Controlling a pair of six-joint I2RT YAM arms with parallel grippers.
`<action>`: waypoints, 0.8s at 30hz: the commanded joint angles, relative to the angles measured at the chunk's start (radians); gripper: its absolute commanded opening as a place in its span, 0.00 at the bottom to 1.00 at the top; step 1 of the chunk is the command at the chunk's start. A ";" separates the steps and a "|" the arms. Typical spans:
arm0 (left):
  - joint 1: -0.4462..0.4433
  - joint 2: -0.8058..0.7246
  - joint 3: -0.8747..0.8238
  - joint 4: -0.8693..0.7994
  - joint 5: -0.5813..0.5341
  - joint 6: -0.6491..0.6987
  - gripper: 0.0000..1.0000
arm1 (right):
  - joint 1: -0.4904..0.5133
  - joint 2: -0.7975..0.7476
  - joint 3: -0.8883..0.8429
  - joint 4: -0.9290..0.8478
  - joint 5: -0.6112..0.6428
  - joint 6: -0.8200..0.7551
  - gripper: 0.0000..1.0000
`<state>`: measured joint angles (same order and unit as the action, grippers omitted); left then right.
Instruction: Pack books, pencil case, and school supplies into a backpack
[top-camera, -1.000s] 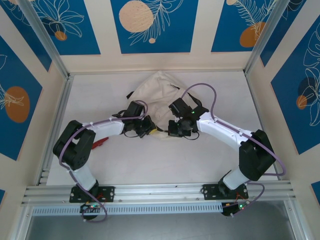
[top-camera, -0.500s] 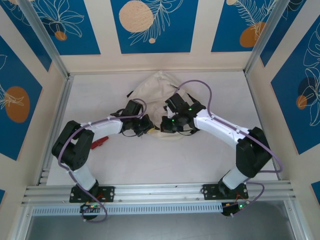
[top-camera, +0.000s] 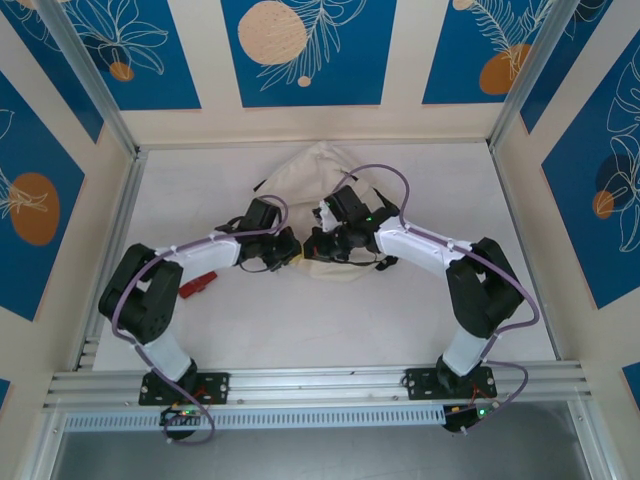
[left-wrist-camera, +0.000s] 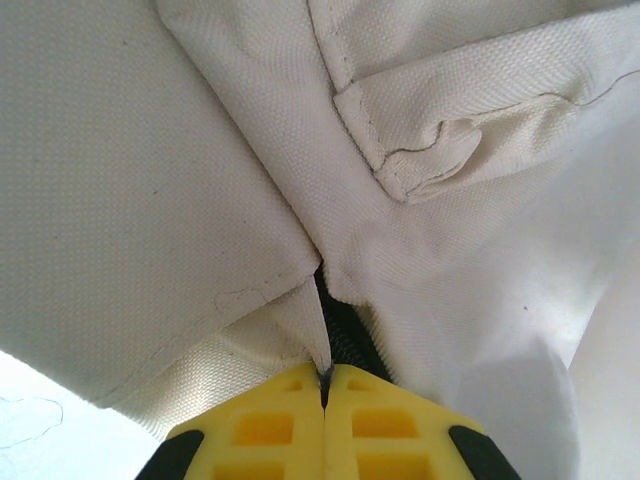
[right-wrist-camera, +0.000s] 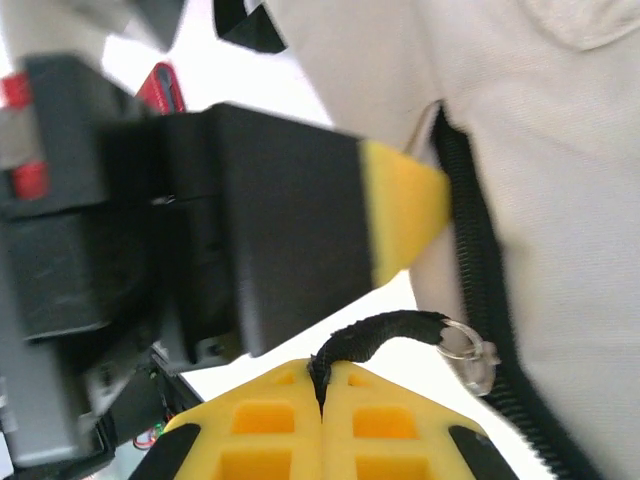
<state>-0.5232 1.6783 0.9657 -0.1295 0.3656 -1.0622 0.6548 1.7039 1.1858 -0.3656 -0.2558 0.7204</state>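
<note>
The cream canvas backpack (top-camera: 318, 178) lies at mid-table. At its near edge, my left gripper (top-camera: 296, 251) and right gripper (top-camera: 313, 247) meet. In the left wrist view, the left gripper (left-wrist-camera: 323, 372) is shut on a corner of the backpack's canvas (left-wrist-camera: 200, 180), beside the dark zipper (left-wrist-camera: 347, 330). My right gripper (right-wrist-camera: 322, 378) is shut on the black zipper pull cord (right-wrist-camera: 390, 330). A clear ring (right-wrist-camera: 466, 350) joins that cord to the zipper (right-wrist-camera: 478, 270). The left gripper's yellow finger (right-wrist-camera: 400, 205) is just beyond it. The books and pencil case are hidden.
A small red object (top-camera: 197, 284) lies on the white table inside the bend of the left arm, and it appears again as the red object (right-wrist-camera: 165, 85) in the right wrist view. Aluminium frame posts and patterned walls border the table on three sides.
My right gripper has moved left along the backpack's near edge with the zipper pull, closing in on the left gripper. The left arm has barely moved.
</note>
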 joint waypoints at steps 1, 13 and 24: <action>0.032 -0.037 -0.029 0.015 -0.014 0.029 0.00 | -0.032 -0.002 -0.012 0.062 -0.020 0.075 0.00; 0.061 -0.070 -0.061 0.028 0.004 0.044 0.00 | -0.066 0.154 0.041 0.293 -0.187 0.215 0.00; 0.095 -0.112 -0.078 0.033 0.027 0.076 0.00 | -0.073 0.271 0.169 0.246 -0.141 0.244 0.00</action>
<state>-0.4469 1.5936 0.9035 -0.1085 0.3664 -1.0176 0.5869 1.9450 1.3029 -0.1154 -0.4191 0.9470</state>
